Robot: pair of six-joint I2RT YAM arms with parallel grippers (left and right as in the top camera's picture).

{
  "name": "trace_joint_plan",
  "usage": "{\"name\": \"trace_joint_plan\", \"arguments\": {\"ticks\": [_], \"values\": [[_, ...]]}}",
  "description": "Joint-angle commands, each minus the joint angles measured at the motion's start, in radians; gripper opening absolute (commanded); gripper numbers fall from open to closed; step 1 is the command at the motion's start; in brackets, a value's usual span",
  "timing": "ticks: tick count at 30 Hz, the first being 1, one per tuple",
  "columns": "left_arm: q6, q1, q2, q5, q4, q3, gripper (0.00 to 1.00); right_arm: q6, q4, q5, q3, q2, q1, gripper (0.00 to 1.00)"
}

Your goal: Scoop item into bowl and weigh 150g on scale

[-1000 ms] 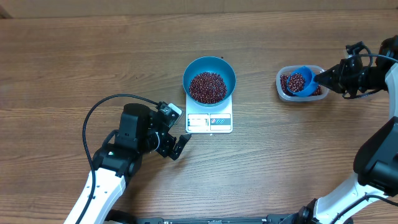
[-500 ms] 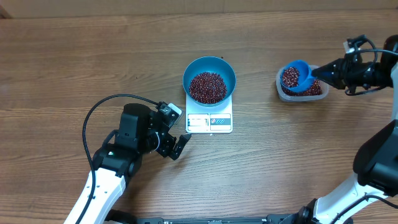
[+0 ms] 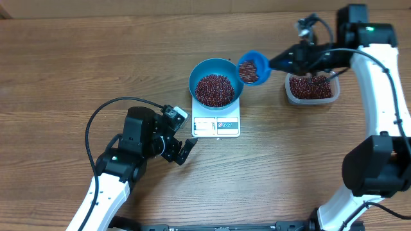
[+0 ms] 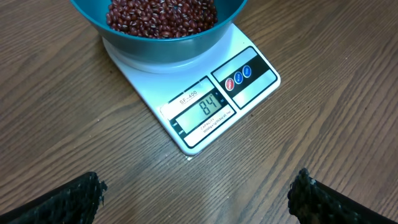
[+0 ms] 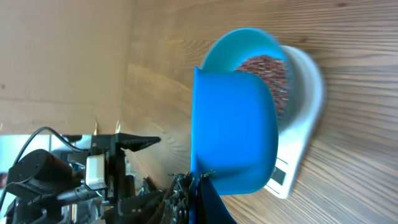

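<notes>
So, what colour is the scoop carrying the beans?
Bright blue. The scoop shows best in the right wrist view.

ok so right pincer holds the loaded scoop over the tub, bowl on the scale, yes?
Not over the tub: the loaded scoop, in the right pincer, is at the right rim of the bowl. Overhead shows it. The bowl is on the scale.

A brown wood-grain worktop (image 3: 77,58) is seen, with its grain run from left to right. Near the middle, a small white square scale (image 3: 216,126) is set flat on it, with the display turned toward the robot's side. Well apart to the right, a clear plastic tub (image 3: 311,101) is set on the wood.
</notes>
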Motion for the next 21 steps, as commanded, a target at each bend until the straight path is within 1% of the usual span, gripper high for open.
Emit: {"name": "trace_joint_plan", "arguments": {"ticks": [1,8,16,21], "values": [[-0.018,0.006,0.005,-0.003,0.001,-0.006,1.0,0.107,0.058,0.044,0.035,-0.044,0.077,0.04],[-0.018,0.006,0.005,-0.003,0.001,-0.006,1.0,0.188,0.159,0.209,0.035,-0.044,0.21,0.04],[-0.018,0.006,0.005,-0.003,0.001,-0.006,1.0,0.207,0.2,0.432,0.035,-0.044,0.331,0.04],[-0.018,0.006,0.005,-0.003,0.001,-0.006,1.0,0.206,0.219,0.539,0.035,-0.044,0.374,0.04]]}}
